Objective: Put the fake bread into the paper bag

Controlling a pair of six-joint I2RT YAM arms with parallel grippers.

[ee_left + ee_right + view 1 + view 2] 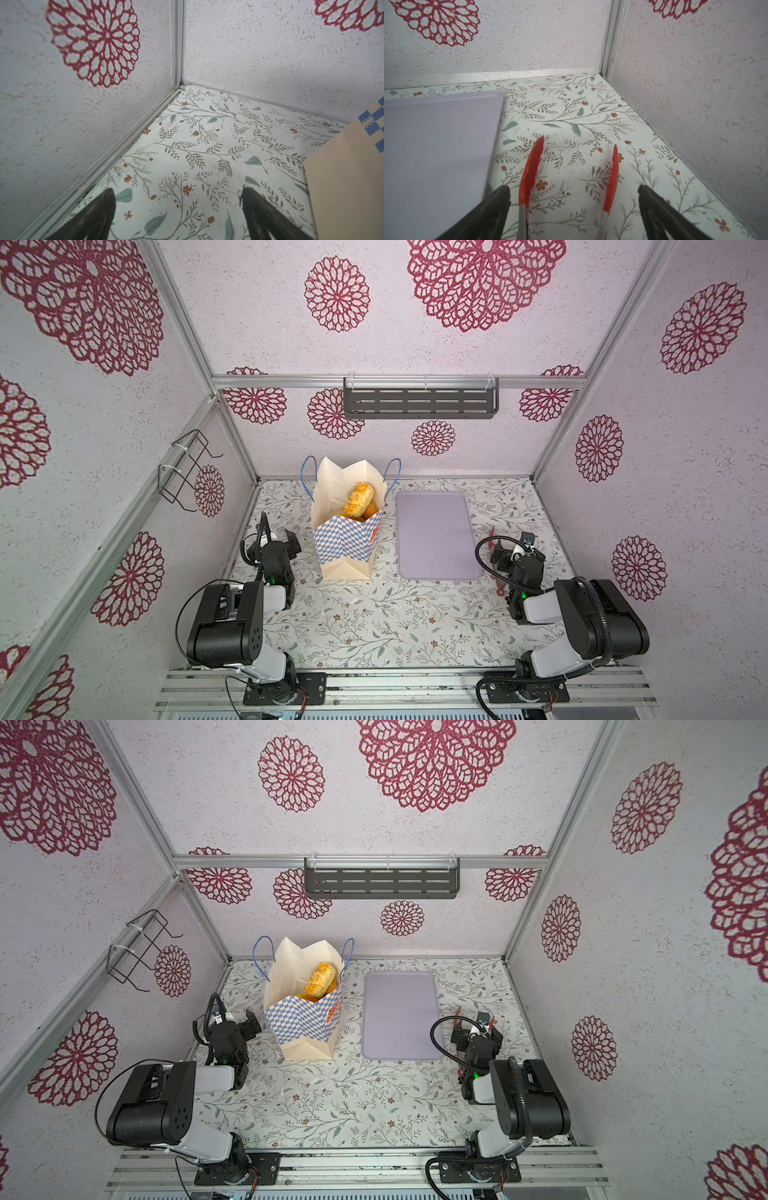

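The paper bag (345, 543) (301, 1029) stands upright at the back left of the table, its mouth open. Fake bread (360, 497) (321, 978) lies inside it: a golden scored loaf on top, with orange-brown pieces under it. My left gripper (277, 537) (236, 1018) (178, 189) hovers low just left of the bag, open and empty; the bag's cream side (342, 176) shows in the left wrist view. My right gripper (517, 551) (478, 1031) (574, 187) is open at the right, beside the tray.
A flat lilac tray (436, 539) (399, 1015) (436, 149) lies bare right of the bag. Red-tipped tongs (532, 166) (500, 585) lie between my right gripper's spread fingers, with gaps on both sides. Walls close in behind and beside both grippers.
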